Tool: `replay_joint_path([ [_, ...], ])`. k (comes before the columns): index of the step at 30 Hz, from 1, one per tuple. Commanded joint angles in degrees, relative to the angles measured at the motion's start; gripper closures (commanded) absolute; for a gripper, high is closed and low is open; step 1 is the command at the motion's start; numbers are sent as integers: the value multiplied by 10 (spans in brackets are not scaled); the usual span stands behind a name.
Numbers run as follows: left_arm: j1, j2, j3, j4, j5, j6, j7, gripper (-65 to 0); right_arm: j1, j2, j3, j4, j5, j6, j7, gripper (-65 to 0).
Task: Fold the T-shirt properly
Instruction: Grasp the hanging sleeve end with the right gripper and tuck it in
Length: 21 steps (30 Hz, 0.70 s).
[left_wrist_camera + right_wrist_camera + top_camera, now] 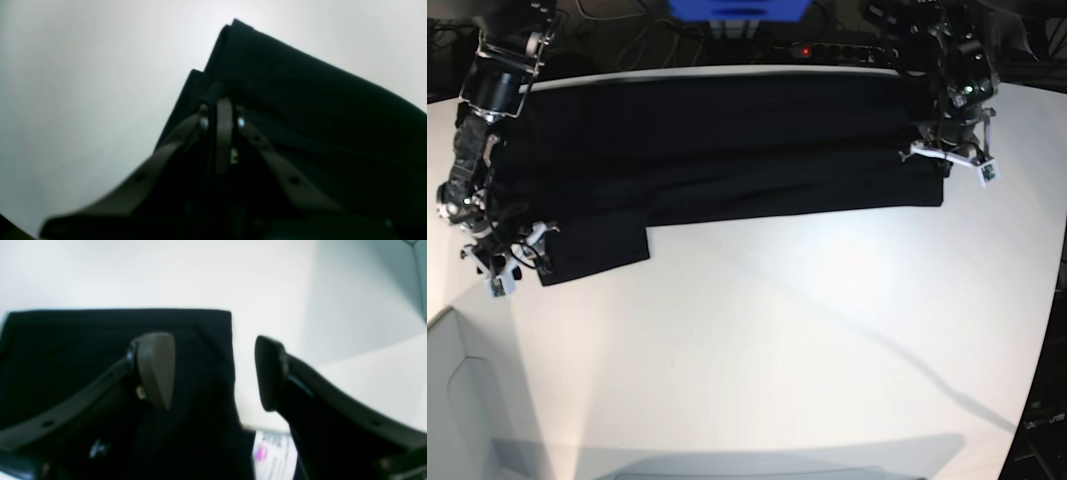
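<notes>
Base view looks down from overhead; both wrist views sit close — somewhat blurred — sharing the T-shirt (727, 140).

- On your left gripper (223, 110), note dark, strap-like grey-brown fingers (224, 133), each with a bright screw head near the tip.
- On your right gripper (213, 373), note one taupe pad (156, 368) and one black, on dark curved links with small holes.
- Beside the T-shirt (727, 150), both arms are black, with white brackets at the wrists.
</notes>
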<state>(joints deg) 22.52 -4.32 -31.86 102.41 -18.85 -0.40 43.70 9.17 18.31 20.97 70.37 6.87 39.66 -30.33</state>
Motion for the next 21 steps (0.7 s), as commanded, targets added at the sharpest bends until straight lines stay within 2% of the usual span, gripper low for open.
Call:
replay_joint_path([
  [1,4,-4,-4,11,0,1,-8,0,15,10,0,-10,7,3,13,-387],
  [6,6,-4,-5,12,0,1,-8,0,28,11,-1,-75,4,3,14,-385],
  [9,6,-4,-5,11,0,1,-8,0,27,6,-1,-83,-37,3,15,-384],
  [11,6,-4,-5,13,0,1,-8,0,26,-9,-1,-83,-67,3,15,-365],
  [13,6,-4,-4,13,0,1,-8,0,26,-13,-1,-82,-81,3,15,-292],
  [17,5,-4,-3,13,0,1,-8,0,26,-14,3,-77,-89,3,12,0],
  [21,5,-4,-5,13,0,1,-8,0,-5,-13,20,-3,-85,3,14,0],
])
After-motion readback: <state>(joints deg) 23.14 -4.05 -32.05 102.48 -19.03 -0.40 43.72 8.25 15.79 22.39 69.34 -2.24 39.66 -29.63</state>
